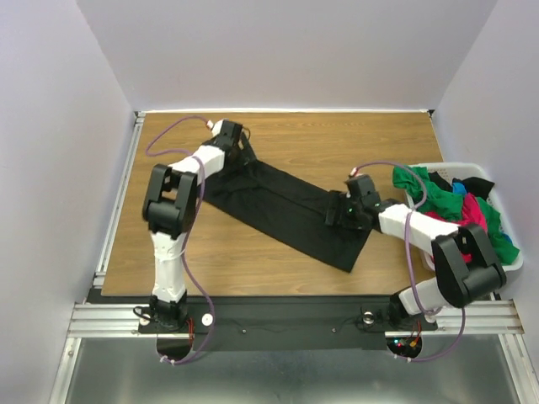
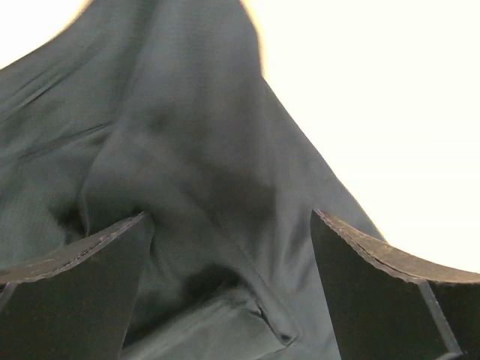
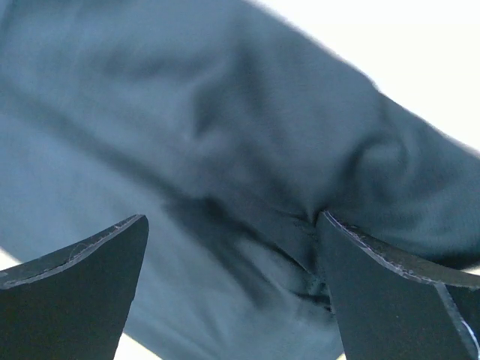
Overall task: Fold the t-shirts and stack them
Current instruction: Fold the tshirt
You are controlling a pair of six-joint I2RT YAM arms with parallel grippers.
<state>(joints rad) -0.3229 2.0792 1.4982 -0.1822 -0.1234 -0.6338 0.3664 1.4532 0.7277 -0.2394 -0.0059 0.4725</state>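
The large black t-shirt (image 1: pixel 278 206) lies on the table as a long strip running diagonally from far left to near right. My left gripper (image 1: pixel 238 143) is at its far-left end, open, with black cloth (image 2: pixel 210 150) lying between the spread fingers (image 2: pixel 75 285). My right gripper (image 1: pixel 337 212) is over the strip's right end, open, with cloth (image 3: pixel 225 135) between its fingers; the right finger (image 3: pixel 390 292) touches a raised fold. Green (image 1: pixel 438 198), magenta-pink (image 1: pixel 472 215) and black (image 1: pixel 477 185) shirts are heaped in the basket. A bit of blue shows among them.
The white plastic basket (image 1: pixel 515 257) stands at the table's right edge, just beyond my right arm. Bare wooden table (image 1: pixel 337 139) shows behind the black shirt and in front of it (image 1: pixel 227 261). Walls close in the left, back and right sides.
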